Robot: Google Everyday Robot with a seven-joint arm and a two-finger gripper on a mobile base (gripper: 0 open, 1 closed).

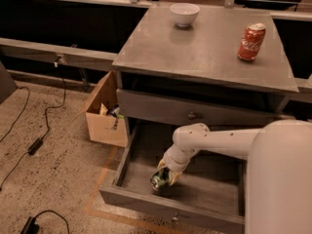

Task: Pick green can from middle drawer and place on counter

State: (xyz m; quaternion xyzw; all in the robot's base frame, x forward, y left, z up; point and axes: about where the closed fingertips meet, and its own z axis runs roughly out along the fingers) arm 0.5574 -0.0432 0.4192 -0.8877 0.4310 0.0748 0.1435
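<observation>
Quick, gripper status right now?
Gripper: down in the middle drawer, at the green can; it's closed on it.

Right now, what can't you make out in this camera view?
- Green can: in the middle drawer, upper part covered by the hand over it.
- Drawer's right end: hidden behind the robot's white arm.
- Cardboard box contents: too small and dark.
- Items behind the counter: cut off by the top edge.
</observation>
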